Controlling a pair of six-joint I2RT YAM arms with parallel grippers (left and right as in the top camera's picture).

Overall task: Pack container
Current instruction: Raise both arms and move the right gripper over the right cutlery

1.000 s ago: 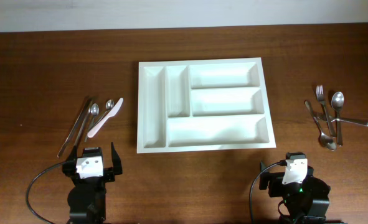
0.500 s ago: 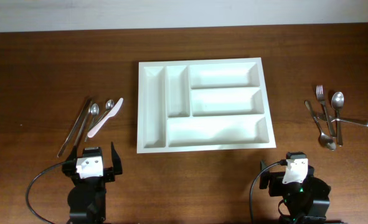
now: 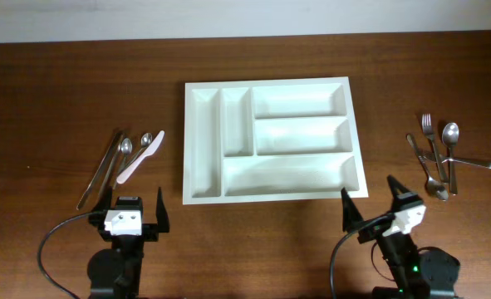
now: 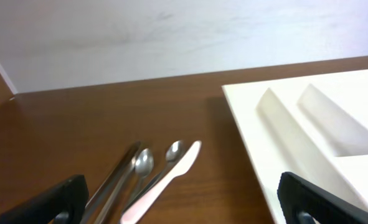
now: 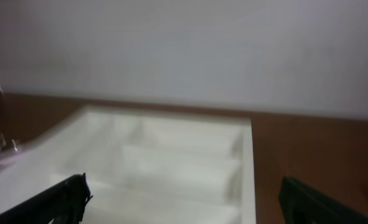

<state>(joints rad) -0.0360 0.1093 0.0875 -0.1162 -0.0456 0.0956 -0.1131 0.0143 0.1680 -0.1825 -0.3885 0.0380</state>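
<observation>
The container (image 3: pixel 185 141), a large white cutlery tray with five empty compartments, lies at the table's middle. Left of it lie a white plastic knife (image 3: pixel 141 156), two small spoons (image 3: pixel 124 149) and two long metal pieces (image 3: pixel 102 169). On the right lies a loose pile with a fork (image 3: pixel 429 133) and spoons (image 3: pixel 450 134). My left gripper (image 3: pixel 134 206) is open, just short of the left cutlery, holding nothing. My right gripper (image 3: pixel 370 198) is open near the tray's front right corner. The left wrist view shows the knife (image 4: pixel 165 183) ahead of the gripper (image 4: pixel 185 202). In the blurred right wrist view the container (image 5: pixel 247 168) lies ahead of the gripper (image 5: pixel 184 202).
Dark wooden table (image 3: pixel 62 83) with a pale wall behind its far edge. Black cables (image 3: pixel 50 245) loop beside each arm base at the front edge.
My right arm has swung forward and turned left toward the tray's front right corner. The left arm has edged forward a little. Both grippers stay open.
</observation>
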